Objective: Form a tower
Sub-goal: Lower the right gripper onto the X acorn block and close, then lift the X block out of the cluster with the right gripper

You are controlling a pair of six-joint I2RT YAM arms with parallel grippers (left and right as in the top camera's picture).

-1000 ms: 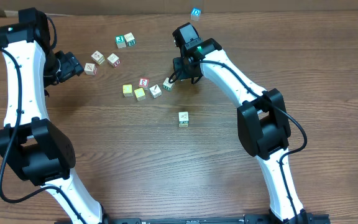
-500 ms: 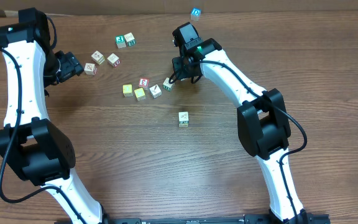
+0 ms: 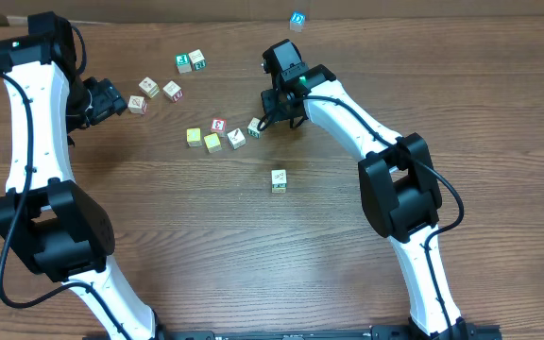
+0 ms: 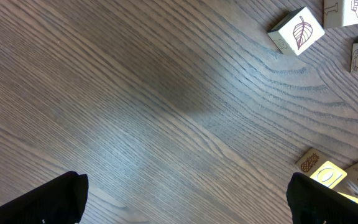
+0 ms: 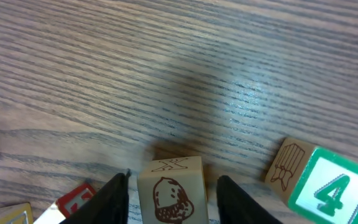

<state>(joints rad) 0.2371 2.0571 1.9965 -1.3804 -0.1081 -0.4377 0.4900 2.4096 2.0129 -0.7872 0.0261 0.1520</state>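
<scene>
1. No tower on the desk (image 3: 159, 236), only loose cubes (image 3: 213, 142); green "4" readable on one of them (image 5: 328, 186).
2. Right hand (image 5: 173, 196) open around the acorn cube (image 5: 169, 183), with thin gaps at both sides; "X" printed above the acorn drawing.
3. Left hand (image 4: 188, 202) wide open above the desk, gripping nothing.
</scene>
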